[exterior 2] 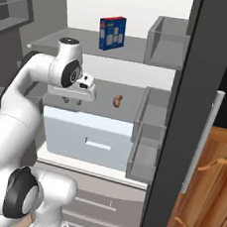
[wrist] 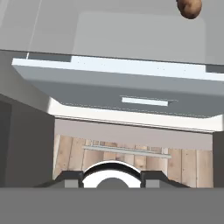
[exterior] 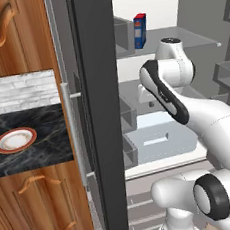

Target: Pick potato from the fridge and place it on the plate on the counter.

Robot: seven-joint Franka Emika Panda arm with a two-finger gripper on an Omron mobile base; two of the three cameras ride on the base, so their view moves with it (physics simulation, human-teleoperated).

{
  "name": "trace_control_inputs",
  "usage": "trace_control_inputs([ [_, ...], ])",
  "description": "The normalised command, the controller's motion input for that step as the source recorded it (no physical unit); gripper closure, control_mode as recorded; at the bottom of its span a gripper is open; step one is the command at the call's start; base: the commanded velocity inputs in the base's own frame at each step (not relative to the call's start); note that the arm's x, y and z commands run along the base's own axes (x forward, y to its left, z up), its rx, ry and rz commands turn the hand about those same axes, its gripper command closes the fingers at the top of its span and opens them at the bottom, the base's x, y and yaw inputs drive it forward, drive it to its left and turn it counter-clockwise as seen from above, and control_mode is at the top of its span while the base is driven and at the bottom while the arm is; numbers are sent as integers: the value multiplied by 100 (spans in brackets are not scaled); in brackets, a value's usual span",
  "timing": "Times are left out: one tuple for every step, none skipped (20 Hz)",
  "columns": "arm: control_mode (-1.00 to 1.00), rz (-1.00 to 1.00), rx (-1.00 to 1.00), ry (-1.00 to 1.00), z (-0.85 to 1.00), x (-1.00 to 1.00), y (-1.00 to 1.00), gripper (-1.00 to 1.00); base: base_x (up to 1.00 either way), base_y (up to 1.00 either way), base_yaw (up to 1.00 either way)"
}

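potato (exterior 2: 118, 101) lies on the fridge (exterior 2: 161, 66) shelf above the drawer (exterior 2: 87, 140); carton (exterior 2: 112, 33) is set on the shelf above. plate (exterior: 15, 140) rests on the counter (exterior: 44, 144), left of the fridge door.

A rendered home kitchen. An open fridge (exterior 2: 197, 95) with grey shelves, a pale blue drawer (exterior 2: 85, 139) and a long silver handle (exterior: 72, 134) stands beside brown wooden cabinets (exterior: 41, 210) with carved curved handles. Between the cabinets, a black marble counter (exterior: 44, 139) with white veins carries a plate (exterior: 15, 140), backed by a strip of pale stone tiles (exterior: 19, 92).
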Motion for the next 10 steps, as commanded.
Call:
trace_control_inputs([
  [-100, 0, 0, 0, -1, 0, 0, -100, 0, 0, 0],
  [-100, 0, 0, -5, -11, 0, 0, -100, 0, 0, 0],
  [-100, 0, 0, -11, -16, 0, 0, -100, 0, 0, 0],
  [-100, 3, 0, -11, -32, -2, -18, -100, 0, 0, 0],
  [-100, 5, 0, -9, -36, 0, -29, -100, 0, 0, 0],
  [-100, 6, 0, -10, -33, 0, -27, -100, 0, 0, 0],
  [-100, 6, 0, -11, -24, 0, -36, -100, 0, 0, 0],
  [-100, 8, 0, -10, -16, 0, -44, -100, 0, 0, 0],
  [-100, 9, 0, -9, -21, 0, -46, -100, 0, 0, 0],
  [-100, 9, 0, -9, -19, 0, -44, -100, 0, 0, 0],
])
